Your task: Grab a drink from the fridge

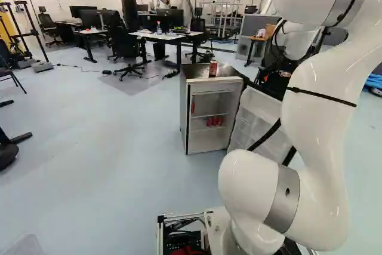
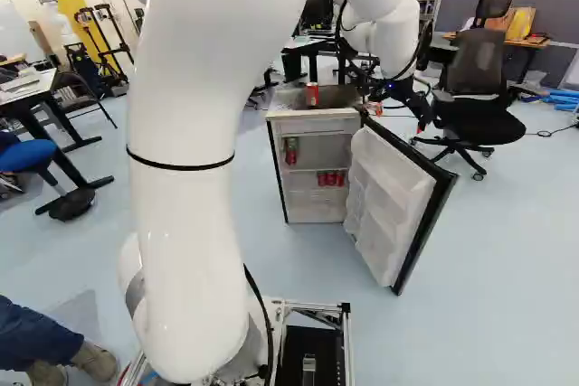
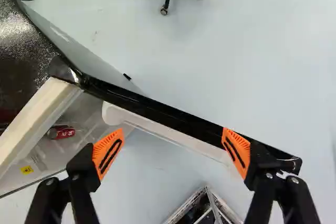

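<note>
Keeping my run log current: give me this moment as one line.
hand: open, empty, over door edge | fridge: open | cans: inside | another can: on top | grab: not yet made

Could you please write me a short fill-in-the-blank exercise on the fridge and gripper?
A red drink can stands on the dark ____ of the small white-fronted fridge. Its white-lined door is ____, not shut. The pads of the black two-fingered gripper are coloured ____.

Missing words: top; open; orange.
</note>
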`<state>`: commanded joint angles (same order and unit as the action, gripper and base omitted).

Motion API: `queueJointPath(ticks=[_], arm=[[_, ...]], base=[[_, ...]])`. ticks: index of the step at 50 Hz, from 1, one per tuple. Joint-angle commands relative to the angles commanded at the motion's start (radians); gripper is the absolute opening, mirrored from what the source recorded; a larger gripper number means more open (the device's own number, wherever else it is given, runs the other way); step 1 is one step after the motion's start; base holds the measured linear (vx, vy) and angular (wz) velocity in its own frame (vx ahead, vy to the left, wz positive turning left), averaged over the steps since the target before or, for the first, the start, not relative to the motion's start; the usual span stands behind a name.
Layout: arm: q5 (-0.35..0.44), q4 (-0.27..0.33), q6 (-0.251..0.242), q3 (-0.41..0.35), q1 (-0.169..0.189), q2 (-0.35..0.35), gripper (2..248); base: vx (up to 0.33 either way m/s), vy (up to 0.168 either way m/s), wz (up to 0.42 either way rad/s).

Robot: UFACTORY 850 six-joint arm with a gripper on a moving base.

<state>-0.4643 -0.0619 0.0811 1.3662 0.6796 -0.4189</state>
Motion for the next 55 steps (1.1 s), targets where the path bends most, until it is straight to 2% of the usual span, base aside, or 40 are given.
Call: queueJointPath(ticks=[27, 55], arm=[[-0.112, -0.105, 0.000, 0.129, 0.047, -0.098, 247], [-0.242, -0.144, 0.000, 0.283, 0.086, -0.208, 247]], base=[[0.000, 0.000, 0.000], [0.000, 0.000, 0.000]])
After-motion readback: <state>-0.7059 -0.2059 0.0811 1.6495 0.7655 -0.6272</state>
